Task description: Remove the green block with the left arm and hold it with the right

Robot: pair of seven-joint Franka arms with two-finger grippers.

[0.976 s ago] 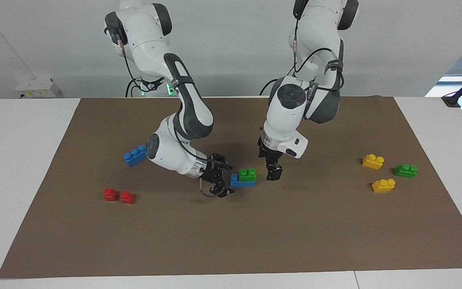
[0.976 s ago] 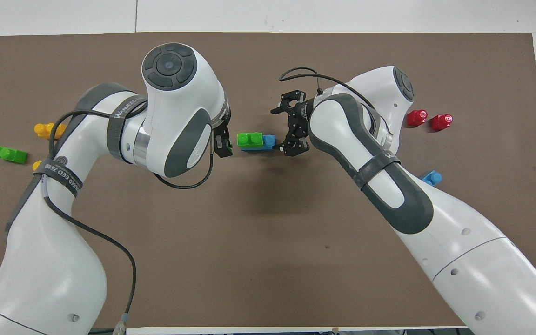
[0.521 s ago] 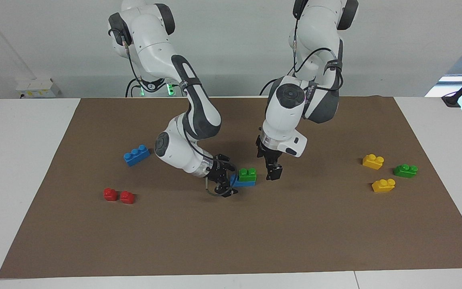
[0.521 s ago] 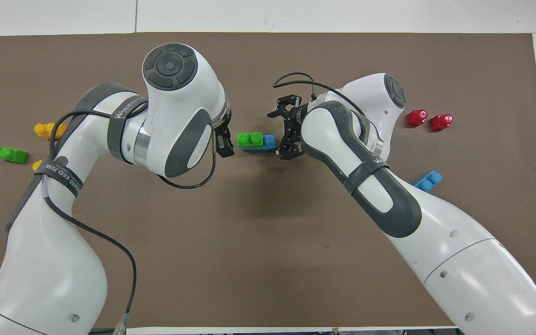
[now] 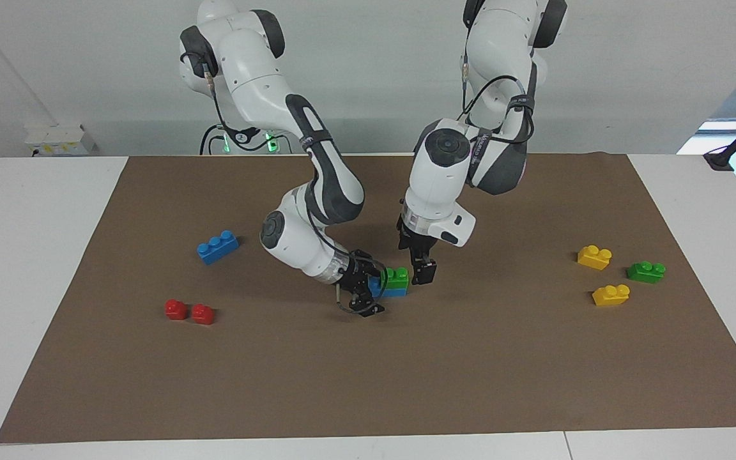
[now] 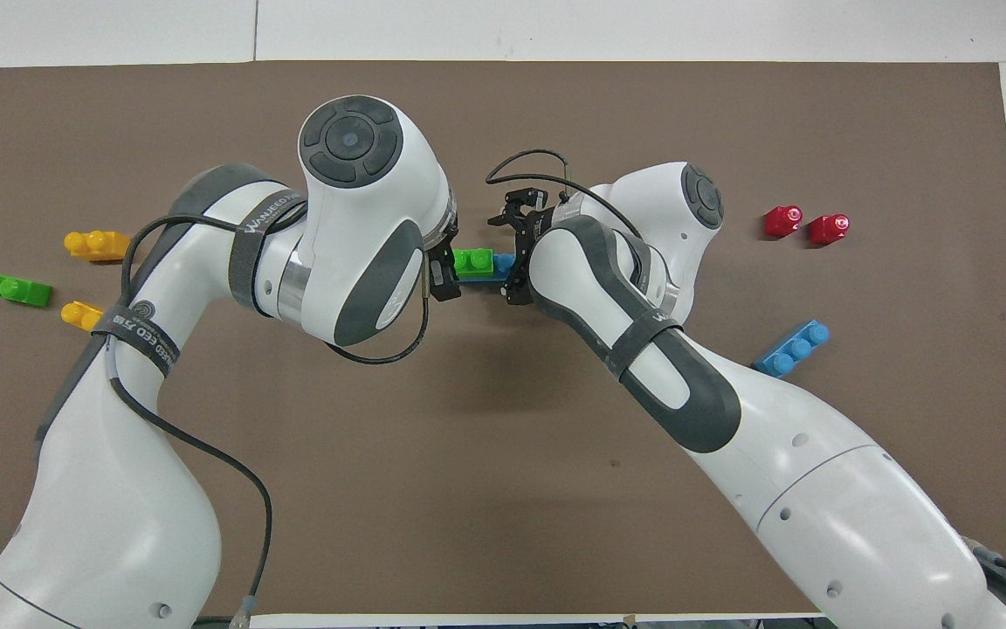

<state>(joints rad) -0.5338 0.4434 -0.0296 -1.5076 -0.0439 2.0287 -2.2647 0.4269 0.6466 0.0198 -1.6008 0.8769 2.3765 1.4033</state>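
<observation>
green block [image 5: 397, 277]: sits stacked on a blue brick [image 5: 388, 292], mid-mat, covering the end toward L arm's side; blue end sticks out toward R arm.
blue brick under it: flat on brown mat [image 5: 406, 383], partly hidden by R gripper in facing view.
R gripper [image 5: 363, 289]: low at the blue brick's free end, wrist tilted sideways; fingers spread wide, one each side of the brick end. Contact w/ brick: can't tell.
L gripper [image 5: 422, 271]: pointing down, well above the green block's height, on L arm's side; fingers apart, nothing between them. Not touching block.
other blue brick [image 5: 217, 246]: 3 studs, loose, toward R arm's end of table.
red pieces [image 5: 189, 311]: two, side by side, same end, farther from robots than that blue brick.
yellow bricks [image 5: 594, 256]: two, toward L arm's end.
darker green brick [image 5: 646, 271]: between and just outside the two yellows, nearest the mat's edge.
</observation>
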